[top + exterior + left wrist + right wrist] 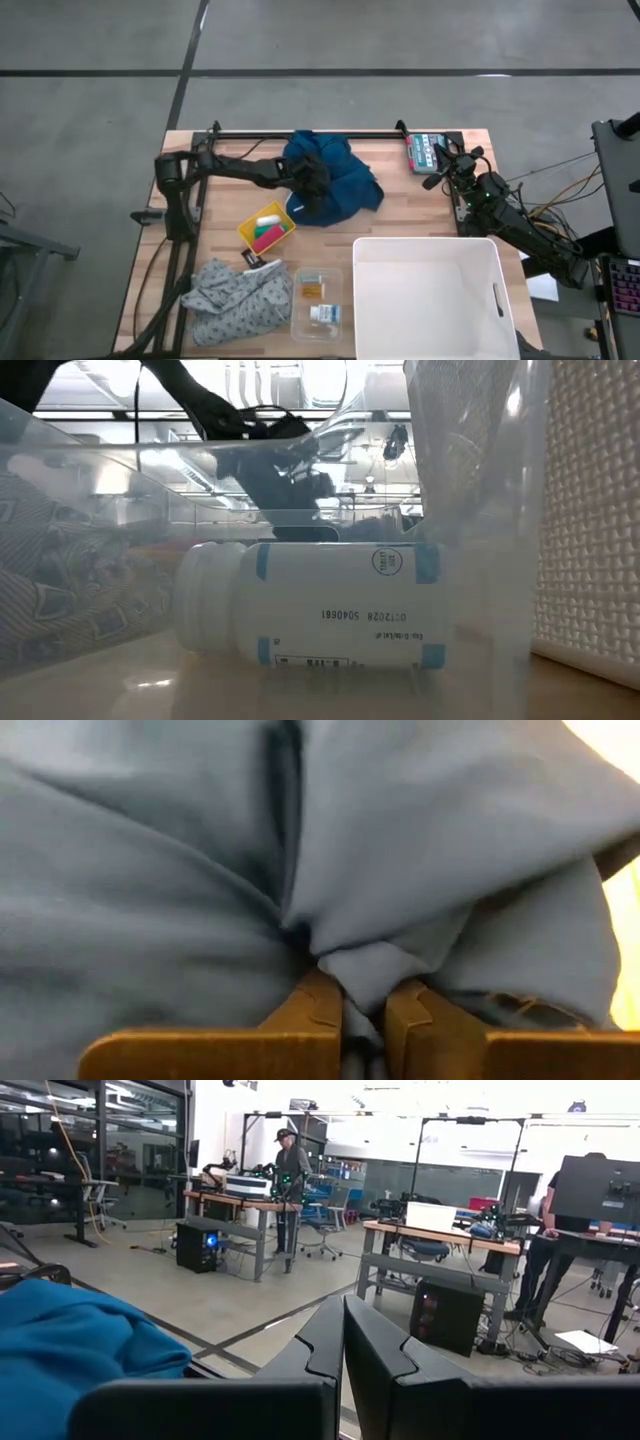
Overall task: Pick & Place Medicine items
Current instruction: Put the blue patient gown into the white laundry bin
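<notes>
The wooden table (400, 215) carries everything, and the largest thing on it is a white bin (432, 298) at the near right corner; next in size is the blue cloth (340, 180), bunched at the far middle, and a grey patterned cloth (238, 298) lies crumpled at the near left. The left arm reaches from its base at the far left across to the blue cloth, where the left gripper (365, 1010) has its fingers (310, 1005) closed on a fold of that cloth, the fabric pinched between them and filling the left wrist view. The right arm waits at the far right edge, and the right gripper (343, 1335) has its fingers pressed together, holding nothing, pointed out over the table's far side toward the room, where two people stand at desks. A clear plastic tray (318, 303) sits near the front, between the grey cloth and the white bin, just beside both; in its far compartment lies the small orange-amber item (312, 289), and in its near compartment the small white item with blue print (324, 314), which the low view shows lying on its side. A yellow tray (267, 229) with coloured pieces sits tilted between the blue cloth and the grey one; a green-and-white packet (424, 152) lies at the far right, close to the right gripper.
</notes>
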Controlling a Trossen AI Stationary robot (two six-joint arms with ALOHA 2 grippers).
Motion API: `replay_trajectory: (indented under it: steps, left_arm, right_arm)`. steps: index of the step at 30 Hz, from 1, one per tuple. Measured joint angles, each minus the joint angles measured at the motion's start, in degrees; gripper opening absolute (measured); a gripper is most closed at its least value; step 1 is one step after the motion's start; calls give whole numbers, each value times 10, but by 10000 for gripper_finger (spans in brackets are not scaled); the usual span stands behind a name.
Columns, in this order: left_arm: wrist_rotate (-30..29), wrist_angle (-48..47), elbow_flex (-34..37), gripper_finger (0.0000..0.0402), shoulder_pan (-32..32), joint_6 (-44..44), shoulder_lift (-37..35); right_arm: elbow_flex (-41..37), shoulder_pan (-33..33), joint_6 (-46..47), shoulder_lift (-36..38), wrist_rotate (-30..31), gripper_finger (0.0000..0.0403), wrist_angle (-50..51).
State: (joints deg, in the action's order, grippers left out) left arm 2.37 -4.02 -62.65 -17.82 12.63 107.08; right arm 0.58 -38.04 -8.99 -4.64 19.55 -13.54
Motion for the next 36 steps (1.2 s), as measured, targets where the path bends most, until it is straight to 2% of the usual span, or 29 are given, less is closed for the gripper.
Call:
replay_trajectory:
  steps: [11, 18, 30, 36]
  left_arm:
    - [-84, 9, 3, 18, 0, 47, -109]
    - [-106, 14, 3, 18, 0, 84, -157]
    - [-136, 56, 3, 18, 6, 142, -192]
    - [-142, 92, 3, 18, 17, 208, -207]
  right_arm:
    - [0, 0, 0, 0, 0, 8, 0]
    - [0, 0, 0, 0, 0, 8, 0]
    - [0, 0, 0, 0, 0, 8, 0]
    - [0, 0, 0, 0, 0, 8, 0]
